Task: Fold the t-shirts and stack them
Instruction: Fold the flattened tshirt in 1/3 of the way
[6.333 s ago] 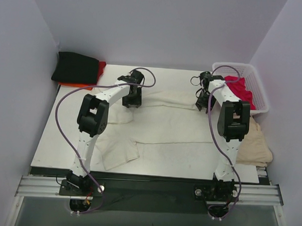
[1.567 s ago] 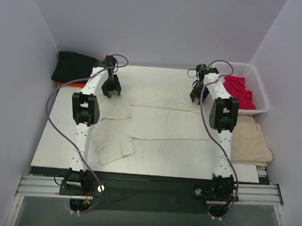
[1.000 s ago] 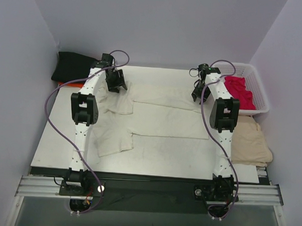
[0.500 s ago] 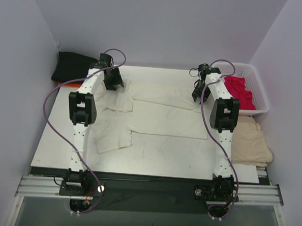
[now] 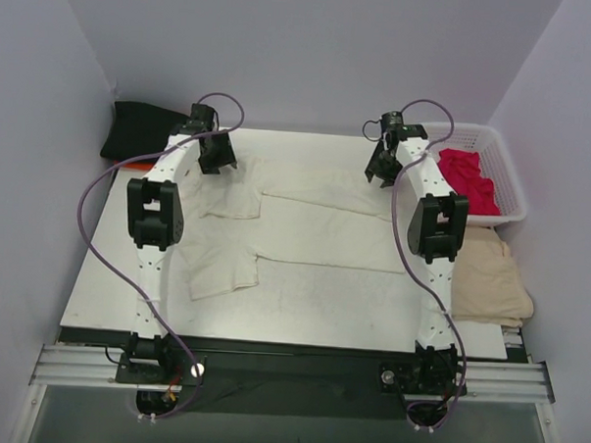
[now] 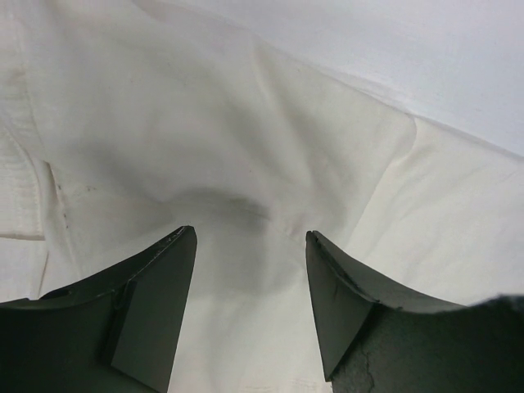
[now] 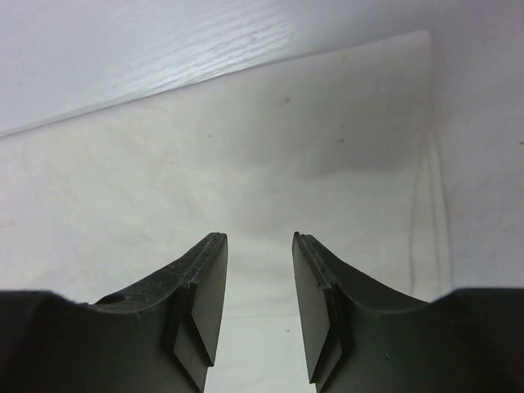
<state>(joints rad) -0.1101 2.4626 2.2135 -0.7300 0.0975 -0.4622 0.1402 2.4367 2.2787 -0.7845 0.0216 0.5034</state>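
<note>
Boxed in by plain lilac walls [image 5: 303,55], holds a white worktop [image 5: 321,316] with the cream-white t-shirt [image 5: 315,227] spread across its middle. Shows the black t-shirt [image 5: 138,131] at far left and the crimson t-shirt [image 5: 466,180] in the basket [image 5: 514,192] at far right. Shows left claw [image 5: 217,157] and right claw [image 5: 381,166] partly open and empty, over the cream cloth's far edge.

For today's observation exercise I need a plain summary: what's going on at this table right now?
Two robot arms are working on a cream-white t-shirt spread partly folded on the table. The left gripper and right gripper hover with jaws open over its far edge, holding nothing. A black folded shirt lies at the far left corner, and a crimson one sits in the white basket.
</note>
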